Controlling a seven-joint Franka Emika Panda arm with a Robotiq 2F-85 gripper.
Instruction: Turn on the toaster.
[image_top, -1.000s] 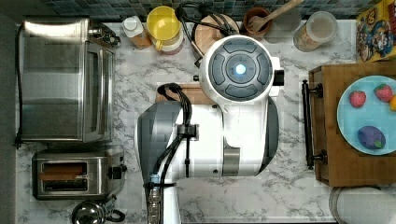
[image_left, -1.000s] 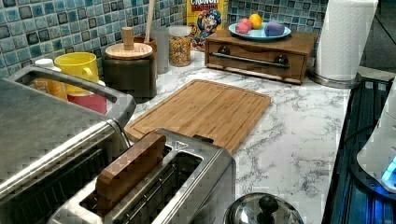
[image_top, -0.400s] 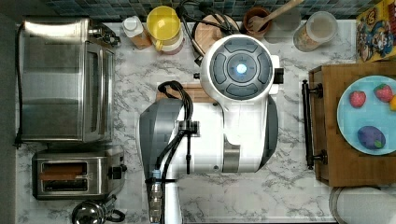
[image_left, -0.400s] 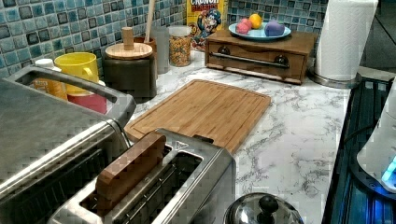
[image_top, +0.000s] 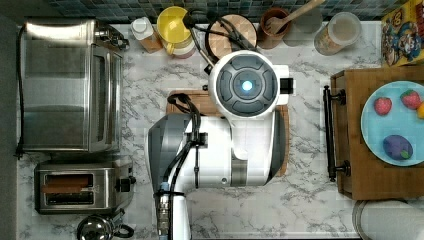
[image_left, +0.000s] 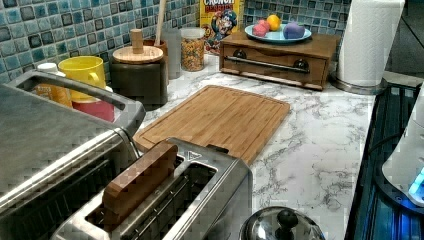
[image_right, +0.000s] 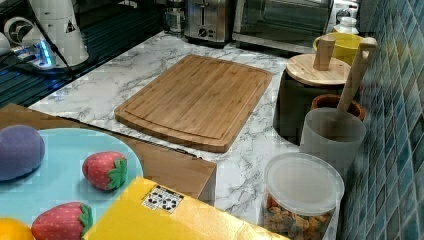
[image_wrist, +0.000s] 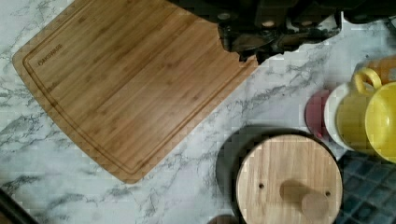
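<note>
Toaster (image_top: 82, 187) sits at the top view's lower left corner of the marble desk (image_top: 300, 200), beside the toaster oven (image_top: 70, 85), a brown slice (image_left: 140, 182) in one slot. The tool (image_wrist: 275, 35) above the cutting board (image_wrist: 130, 84) is practically shut.

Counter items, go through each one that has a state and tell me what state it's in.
toaster: brown slice in one slot, the other slot empty
toaster oven: door shut
dark canister: wooden lid on
cereal jar: lid on
cutting board: bare
drawer: shut
</note>
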